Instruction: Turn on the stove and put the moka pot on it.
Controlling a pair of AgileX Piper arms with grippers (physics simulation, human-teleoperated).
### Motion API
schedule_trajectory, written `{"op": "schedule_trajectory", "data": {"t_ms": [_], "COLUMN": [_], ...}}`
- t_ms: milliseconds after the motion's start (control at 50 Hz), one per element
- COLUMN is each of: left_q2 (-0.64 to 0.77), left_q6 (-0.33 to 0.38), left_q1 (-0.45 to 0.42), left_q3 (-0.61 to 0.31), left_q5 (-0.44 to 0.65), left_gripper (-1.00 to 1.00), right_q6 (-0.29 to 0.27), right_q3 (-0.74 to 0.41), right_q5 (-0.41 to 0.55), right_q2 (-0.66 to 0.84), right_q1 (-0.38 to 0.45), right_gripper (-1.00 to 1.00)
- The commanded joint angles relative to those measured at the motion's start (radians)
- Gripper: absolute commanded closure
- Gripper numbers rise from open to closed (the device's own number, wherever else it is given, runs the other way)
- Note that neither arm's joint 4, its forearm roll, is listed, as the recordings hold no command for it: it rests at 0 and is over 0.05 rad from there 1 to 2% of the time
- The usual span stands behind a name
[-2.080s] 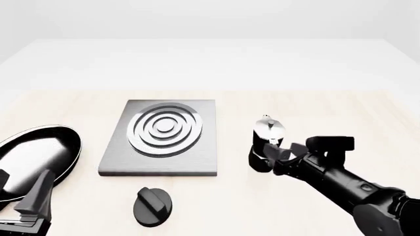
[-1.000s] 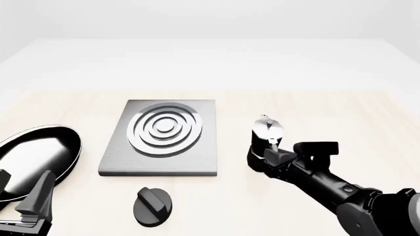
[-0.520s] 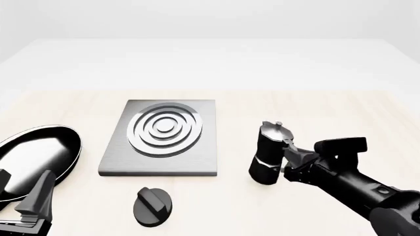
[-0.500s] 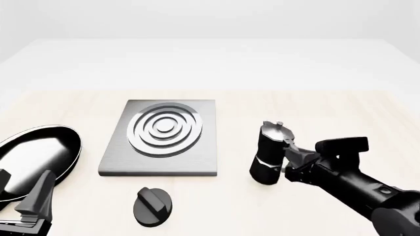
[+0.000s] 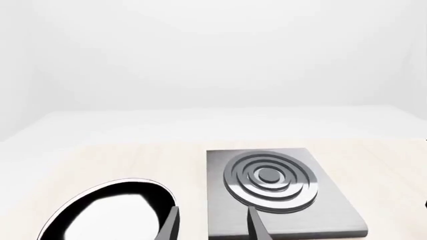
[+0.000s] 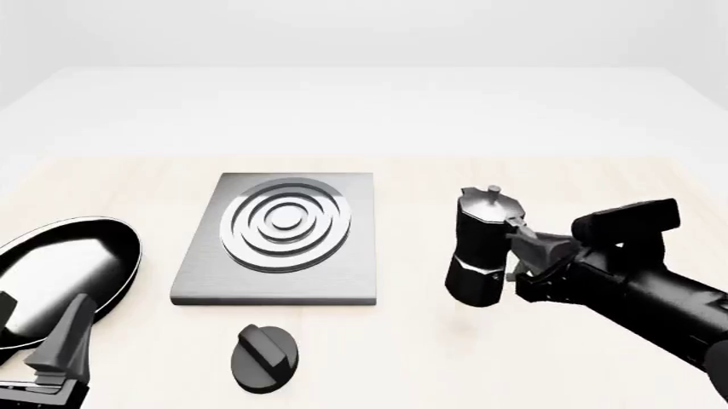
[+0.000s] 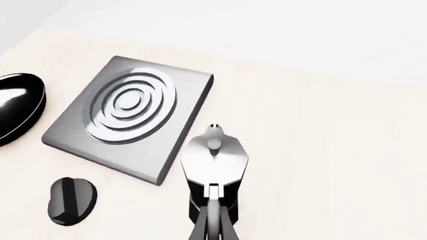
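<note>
One moka pot (image 6: 483, 247) upright, handle clamped in right pincer (image 6: 526, 249), right of stove (image 6: 279, 239), left pincer (image 5: 210, 227) apart.

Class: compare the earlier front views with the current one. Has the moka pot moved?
Yes. The moka pot, gripped by the right gripper, has shifted right, away from the unmoved stove, and risen.

Your front view: high, facing forward across the bench (image 6: 546, 179). Left wrist: low, near. Right wrist: overhead, looking down. All three share your stove (image 6: 279, 239) (image 5: 280, 192) (image 7: 130, 120)
</note>
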Motion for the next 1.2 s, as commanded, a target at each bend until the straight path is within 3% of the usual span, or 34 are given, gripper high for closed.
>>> {"op": "schedule_trajectory", "data": {"t_ms": [20,300,660,840,920,1200], "left_q2": [0.0,0.0,0.0,0.0,0.0,0.0], "left_q6": [0.005,0.003,0.002,0.0,0.0,0.016], "left_q1": [0.001,0.005,0.01,0.018,0.017,0.019], "left_q3": [0.0,-0.002,0.0,0.001,0.002,0.002], "left_q5": [-0.007,-0.01,-0.014,-0.016,-0.014,-0.014], "left_gripper": [-1.0,-1.0,-1.0,-1.0,-1.0,-1.0], "right_q6": [-0.021,-0.053,-0.079,-0.095,-0.165,-0.16], "right_q3": [-0.109,-0.259,-0.388,-0.429,-0.452,-0.479], "right_q5": [0.083,0.146,0.115,0.07,0.044,-0.069], "right_q2": [-0.006,0.049,0.161,0.217,0.241,0.332], "right_q1": [0.045,0.119,0.213,0.244,0.229,0.256], "right_gripper": [1.0,1.0,1.0,1.0,1.0,1.0]}}
